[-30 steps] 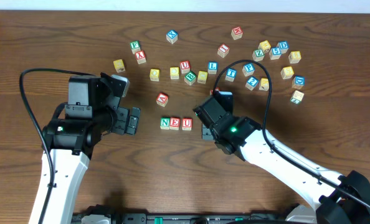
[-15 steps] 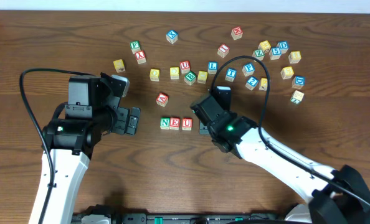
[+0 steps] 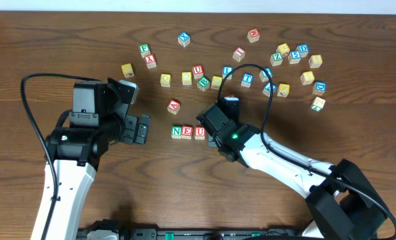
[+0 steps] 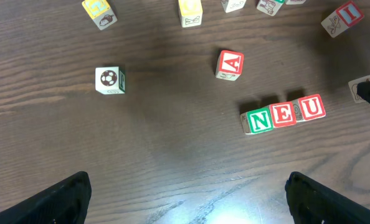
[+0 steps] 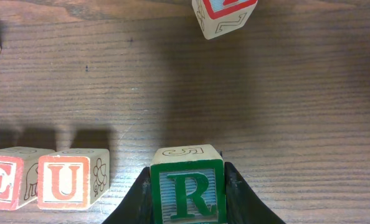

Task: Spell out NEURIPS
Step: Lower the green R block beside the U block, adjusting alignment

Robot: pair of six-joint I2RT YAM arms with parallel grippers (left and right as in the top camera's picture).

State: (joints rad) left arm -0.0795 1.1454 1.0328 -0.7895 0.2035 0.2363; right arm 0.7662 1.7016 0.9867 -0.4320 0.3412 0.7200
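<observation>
Right gripper [image 5: 188,200] is narrow, clamped on the R cube [image 5: 187,185]. The fingers sit on its two opposite side faces and the green R faces up. In the wrist view it's bottom centre, just right of the U [image 5: 66,180] with a small gap, not touching. Overhead, the wrist hides it, just right of the N-E-U row [image 3: 187,132] at mid-frame.

Left gripper [image 4: 197,202] is spread wide and holds nothing, parked at the left.

Handling (my read): the cube is light, rigid wood and won't deform or break. The flat parallel sides suit a pinch, so the current grip looks right. The printed faces look smooth and may slip if gripped off-centre. The edges are slightly rounded, so it could rock if set down tilted.

Materials: pale wood cubes with coloured framed letters on top and line drawings on the sides. The table [image 3: 65,40] is dark, matte wood grain. The A cube [image 3: 174,105] sits loose above the row, clear of it.
</observation>
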